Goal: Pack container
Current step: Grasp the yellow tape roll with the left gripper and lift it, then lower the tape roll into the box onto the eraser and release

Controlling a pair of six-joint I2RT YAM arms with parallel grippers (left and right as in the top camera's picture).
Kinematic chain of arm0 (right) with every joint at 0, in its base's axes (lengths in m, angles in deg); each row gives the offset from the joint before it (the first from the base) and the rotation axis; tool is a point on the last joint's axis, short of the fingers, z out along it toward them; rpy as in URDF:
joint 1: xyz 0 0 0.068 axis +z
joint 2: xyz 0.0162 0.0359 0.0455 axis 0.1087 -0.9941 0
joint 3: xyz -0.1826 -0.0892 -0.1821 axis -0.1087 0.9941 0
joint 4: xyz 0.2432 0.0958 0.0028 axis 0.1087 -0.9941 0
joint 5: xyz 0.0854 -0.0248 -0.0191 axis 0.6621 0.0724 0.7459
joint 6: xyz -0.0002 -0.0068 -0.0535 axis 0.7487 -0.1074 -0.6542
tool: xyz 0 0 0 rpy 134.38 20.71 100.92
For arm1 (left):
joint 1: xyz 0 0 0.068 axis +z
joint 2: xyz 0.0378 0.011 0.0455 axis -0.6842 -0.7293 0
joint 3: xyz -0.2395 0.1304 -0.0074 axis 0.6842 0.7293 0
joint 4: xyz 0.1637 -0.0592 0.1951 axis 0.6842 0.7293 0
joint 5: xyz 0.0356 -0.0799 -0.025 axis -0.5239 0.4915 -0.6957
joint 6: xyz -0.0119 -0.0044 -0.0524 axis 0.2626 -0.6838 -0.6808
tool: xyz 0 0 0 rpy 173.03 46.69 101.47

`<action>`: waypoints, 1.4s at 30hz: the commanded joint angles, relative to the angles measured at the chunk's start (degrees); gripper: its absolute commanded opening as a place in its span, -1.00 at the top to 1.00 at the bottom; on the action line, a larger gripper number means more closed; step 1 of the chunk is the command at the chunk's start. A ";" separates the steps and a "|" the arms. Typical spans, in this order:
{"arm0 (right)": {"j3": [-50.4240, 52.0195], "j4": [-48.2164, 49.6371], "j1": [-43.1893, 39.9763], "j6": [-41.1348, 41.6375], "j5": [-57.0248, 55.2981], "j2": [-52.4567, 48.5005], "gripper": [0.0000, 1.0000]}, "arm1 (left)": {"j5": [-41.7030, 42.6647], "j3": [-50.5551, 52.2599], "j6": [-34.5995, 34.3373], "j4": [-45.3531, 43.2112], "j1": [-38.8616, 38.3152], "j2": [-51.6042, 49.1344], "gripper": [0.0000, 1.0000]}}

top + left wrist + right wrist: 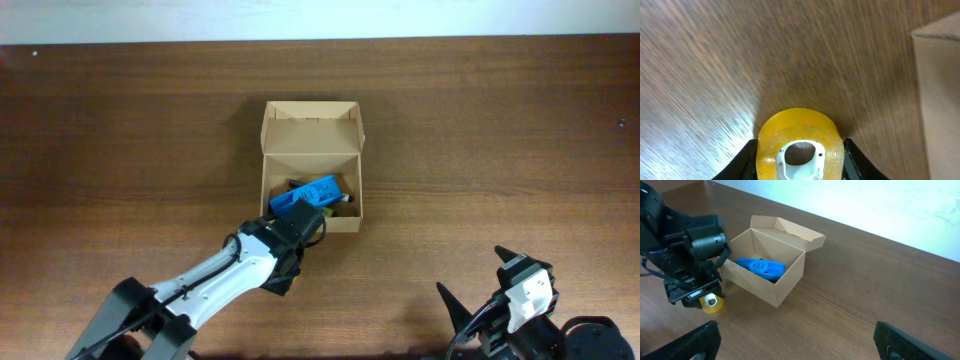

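Observation:
An open cardboard box (312,128) stands mid-table with its lid folded back. A blue object (315,193) lies inside it, also seen in the right wrist view (760,267). My left gripper (300,225) is at the box's front left corner, shut on a yellow tape roll (800,130). The right wrist view shows the roll (711,303) low over the table, just outside the box wall (790,280). The roll is hidden in the overhead view. My right gripper (797,345) is open and empty near the table's front right (478,278).
A small dark item (345,200) lies beside the blue object in the box. A box corner (940,75) shows at the right of the left wrist view. Bare wooden table (500,150) surrounds the box.

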 commanded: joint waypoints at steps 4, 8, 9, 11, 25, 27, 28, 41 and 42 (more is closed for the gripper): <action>-0.09 0.15 -0.26 0.33 -0.90 0.13 -0.98 | 1.01 0.46 2.73 2.64 0.20 11.54 0.40; -0.09 0.15 -0.26 0.33 -0.90 0.13 -0.98 | -0.11 0.46 2.71 8.63 0.20 20.48 0.40; -0.09 0.15 -0.26 0.33 -0.90 0.13 -0.99 | -0.63 0.46 2.73 9.88 0.20 22.38 0.40; -0.09 0.15 -0.26 0.33 -0.90 0.13 -0.98 | -1.99 0.46 2.75 11.96 0.20 25.79 0.40; -0.09 0.15 -0.26 0.33 -0.90 0.13 -0.98 | -11.32 -18.25 47.28 12.87 0.20 19.56 0.39; -0.09 0.15 -0.26 0.33 -0.90 0.13 -0.98 | -11.76 -23.61 53.86 12.87 0.22 14.32 0.38; -0.09 0.15 -0.26 0.33 -0.90 0.13 -0.99 | -12.00 -25.88 55.69 12.87 0.26 12.00 0.37; -0.09 0.15 -0.26 0.33 -0.90 0.13 -0.99 | -7.89 -37.62 59.28 9.57 4.33 -11.34 0.24; -0.09 0.15 -0.26 0.33 -0.90 0.13 -0.98 | -7.58 -37.62 59.28 9.51 4.33 -12.39 0.24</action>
